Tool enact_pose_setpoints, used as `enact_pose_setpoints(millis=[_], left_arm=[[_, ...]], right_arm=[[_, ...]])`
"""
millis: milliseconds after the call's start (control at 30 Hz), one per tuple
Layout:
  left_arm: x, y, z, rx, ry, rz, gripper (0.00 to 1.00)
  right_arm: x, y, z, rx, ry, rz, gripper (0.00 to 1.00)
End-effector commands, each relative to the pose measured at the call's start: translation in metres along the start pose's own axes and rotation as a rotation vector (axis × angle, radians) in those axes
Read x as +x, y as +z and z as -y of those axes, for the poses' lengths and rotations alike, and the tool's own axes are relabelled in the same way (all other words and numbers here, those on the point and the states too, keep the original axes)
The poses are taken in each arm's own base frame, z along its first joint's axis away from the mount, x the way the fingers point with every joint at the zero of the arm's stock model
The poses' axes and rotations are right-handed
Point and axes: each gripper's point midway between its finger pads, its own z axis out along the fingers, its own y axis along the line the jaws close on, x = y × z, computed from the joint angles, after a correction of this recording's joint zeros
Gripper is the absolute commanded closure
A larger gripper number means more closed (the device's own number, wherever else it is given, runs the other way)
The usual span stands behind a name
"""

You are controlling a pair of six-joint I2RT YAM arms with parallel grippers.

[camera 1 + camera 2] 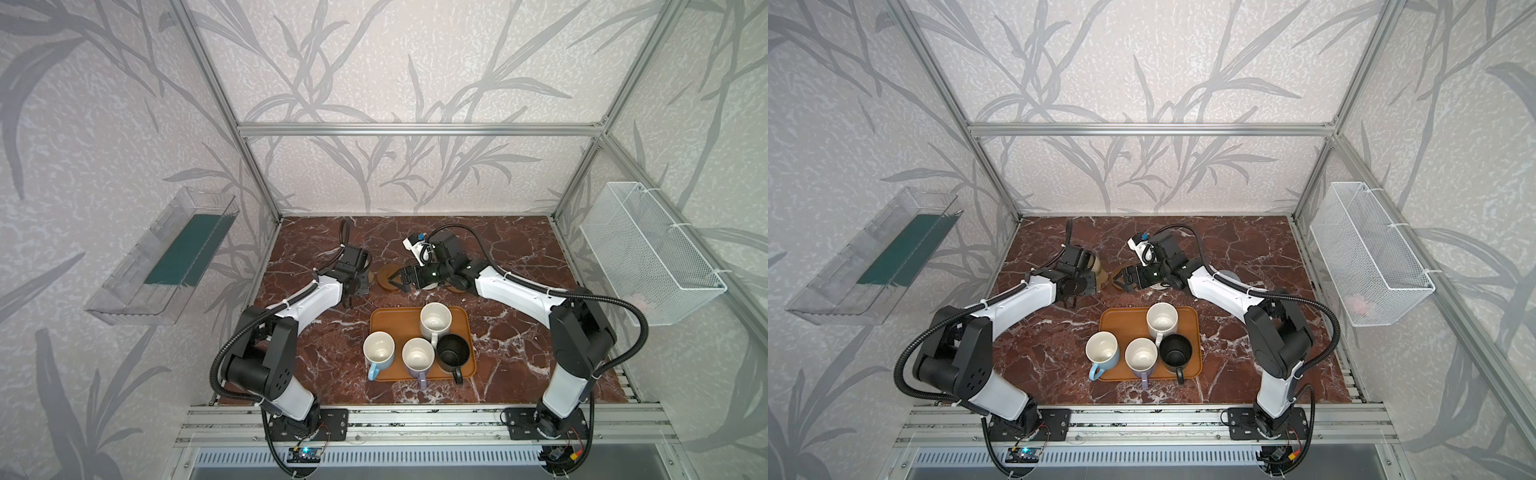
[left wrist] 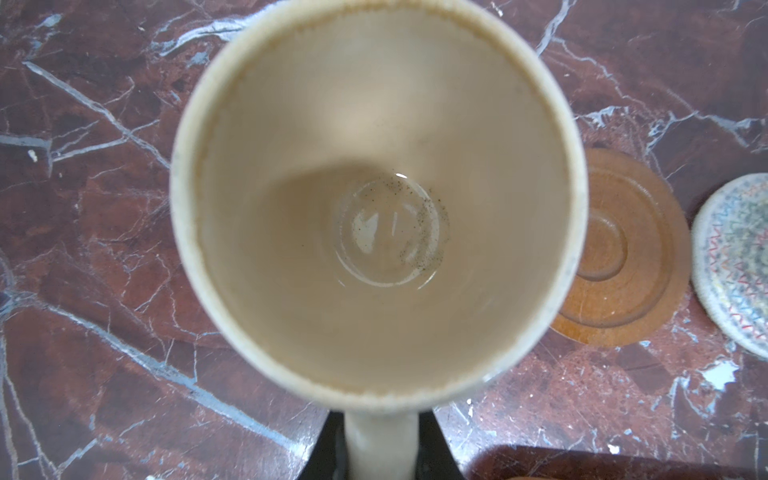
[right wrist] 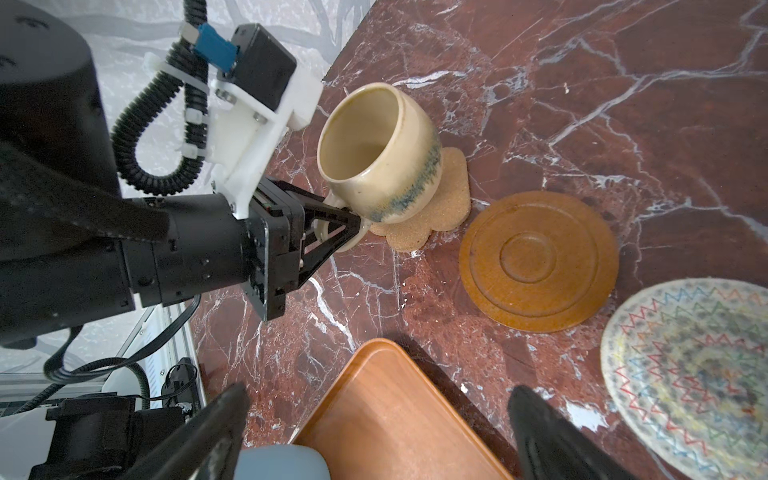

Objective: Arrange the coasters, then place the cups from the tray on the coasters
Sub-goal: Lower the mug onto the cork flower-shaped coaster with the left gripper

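left end effector point(image 3: 348, 226) clamped on mug point(image 3: 380, 166) handle | mug just ahead, over cloud coaster point(image 3: 454, 187), contact unclear | right end effector point(image 1: 396, 279) apart, empty

A red-brown, white-veined marble tabletop point(image 1: 519, 249) lies inside an aluminium frame point(image 1: 415, 129), seen in both top views, with grey leaf-patterned wallpaper point(image 1: 374, 62) behind it toward twelve o'clock. At nine o'clock a clear plastic bin point(image 1: 124, 291) holding a dark green sheet point(image 1: 187, 253) sits on the side wall. At three o'clock a white wire-mesh basket point(image 1: 652, 253) hangs on the opposite wall.
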Motion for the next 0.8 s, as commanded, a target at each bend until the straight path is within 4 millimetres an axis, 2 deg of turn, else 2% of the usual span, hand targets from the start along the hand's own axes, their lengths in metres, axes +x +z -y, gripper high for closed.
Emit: enact_pose_setpoints(millis=[0, 500, 767], left_arm=[[-0.021, 0.000, 0.005, 0.026, -0.003, 0.074, 1.00], [-0.010, 0.002, -0.002, 0.007, -0.017, 0.017, 1.00], [0.003, 0.012, -0.002, 0.019, -0.016, -0.039, 0.98]], right_arm=[[0.004, 0.003, -0.002, -0.014, -0.011, -0.012, 0.04], [0.010, -0.002, -0.002, -0.010, -0.010, -0.022, 0.04], [0.010, -0.003, -0.004, -0.016, -0.009, -0.029, 0.04]])
